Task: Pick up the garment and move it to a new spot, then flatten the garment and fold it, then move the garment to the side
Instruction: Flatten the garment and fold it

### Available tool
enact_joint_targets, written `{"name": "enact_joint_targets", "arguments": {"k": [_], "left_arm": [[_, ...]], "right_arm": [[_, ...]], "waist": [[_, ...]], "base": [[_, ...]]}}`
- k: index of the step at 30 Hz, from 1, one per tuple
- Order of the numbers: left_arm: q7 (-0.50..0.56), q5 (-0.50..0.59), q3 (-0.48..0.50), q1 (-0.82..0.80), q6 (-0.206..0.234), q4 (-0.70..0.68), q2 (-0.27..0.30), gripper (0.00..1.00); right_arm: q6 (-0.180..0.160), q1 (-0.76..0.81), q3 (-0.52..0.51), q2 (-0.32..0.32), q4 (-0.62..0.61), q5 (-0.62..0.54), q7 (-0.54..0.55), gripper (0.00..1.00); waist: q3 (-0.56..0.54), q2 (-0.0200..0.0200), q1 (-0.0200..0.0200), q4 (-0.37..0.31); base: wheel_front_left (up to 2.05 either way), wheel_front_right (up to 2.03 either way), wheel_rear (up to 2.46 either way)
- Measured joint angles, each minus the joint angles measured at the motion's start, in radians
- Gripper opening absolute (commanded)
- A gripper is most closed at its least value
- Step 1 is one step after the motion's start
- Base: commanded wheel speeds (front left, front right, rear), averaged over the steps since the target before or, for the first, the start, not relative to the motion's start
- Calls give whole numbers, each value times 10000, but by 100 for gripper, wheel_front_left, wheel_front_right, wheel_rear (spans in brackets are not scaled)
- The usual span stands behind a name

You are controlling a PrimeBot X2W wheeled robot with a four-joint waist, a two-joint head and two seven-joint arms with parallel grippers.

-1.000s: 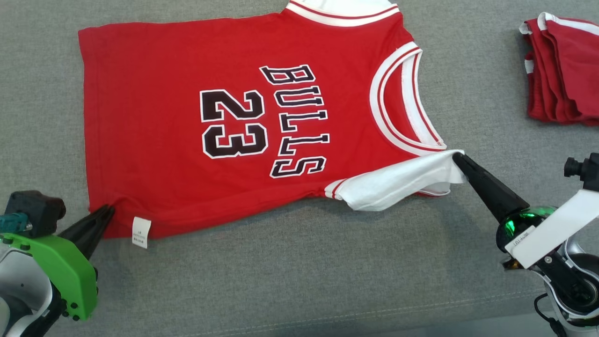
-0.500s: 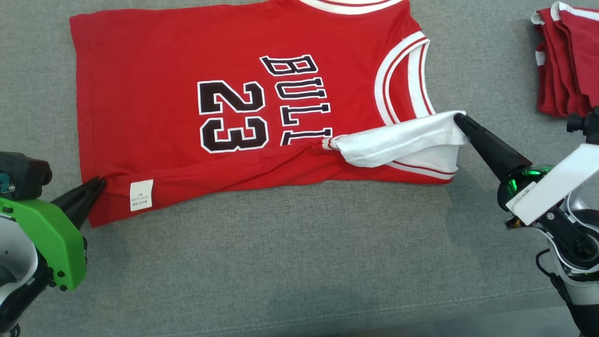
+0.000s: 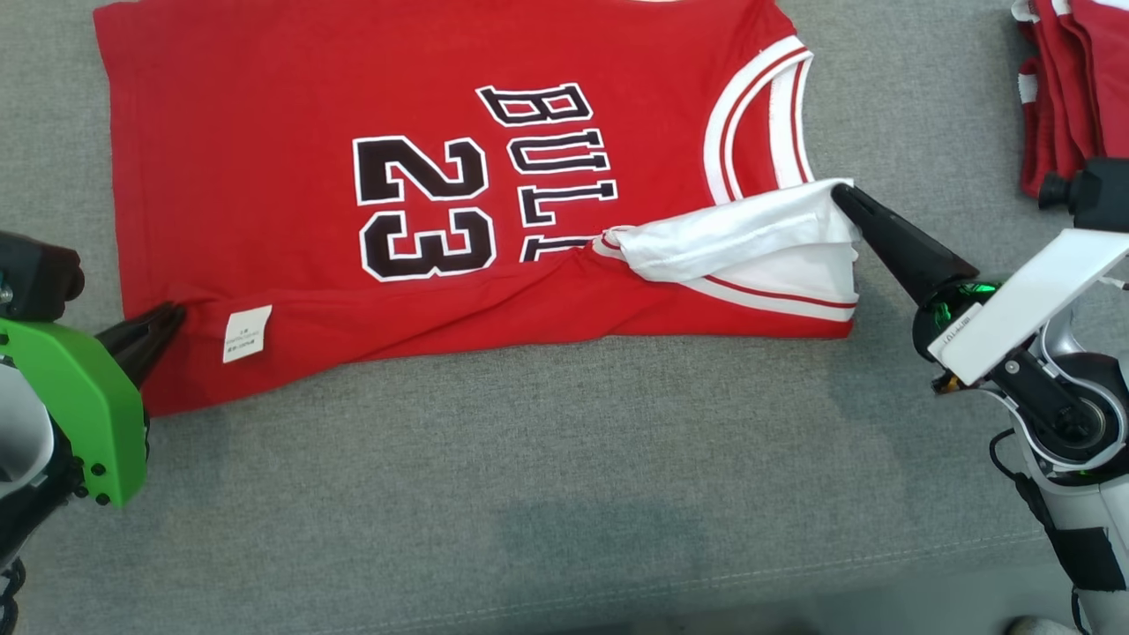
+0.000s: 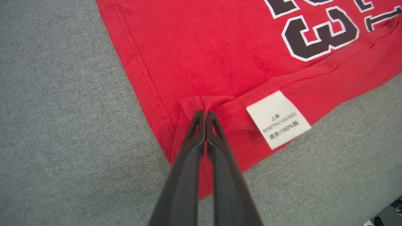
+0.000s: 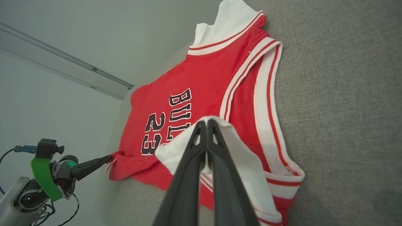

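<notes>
The garment (image 3: 291,106) is a red jersey with white trim, "BULLS" and "23" in black, lying on the grey surface (image 3: 564,459). Its near long edge is lifted and folded over onto the front, covering the last letters. My left gripper (image 3: 176,313) is shut on the garment's hem corner (image 4: 204,108), beside a white care label (image 4: 278,119). My right gripper (image 3: 838,192) is shut on the white sleeve (image 5: 176,147) at the shoulder end, holding it raised above the body. The right wrist view shows the left gripper (image 5: 108,158) at the far hem.
A stack of folded red and white garments (image 3: 1058,79) lies at the far right. Behind the surface, in the right wrist view, is a pale wall with a rail (image 5: 62,66). Bare grey fabric stretches in front of the jersey toward me.
Both grippers have carried the near edge of the garment away from me over its front, so the fold now covers more of the lettering. The camera has also shifted.
</notes>
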Motion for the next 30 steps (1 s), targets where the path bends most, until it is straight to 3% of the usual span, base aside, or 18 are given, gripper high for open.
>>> {"name": "enact_joint_targets", "arguments": {"k": [9,30], "left_arm": [[527,-196,-69,-481,0,322,-2,0],[606,-8,-81,-1639,-56,884,-107,0]], "right_arm": [[117,-456,247,100,527,-211,-10,0],[265,-1323,435,265,1154,-533,-265,0]], "waist": [[140,0,0,-107],[347,0,0,-161]], "base": [[0,0,0],[0,0,0]]}}
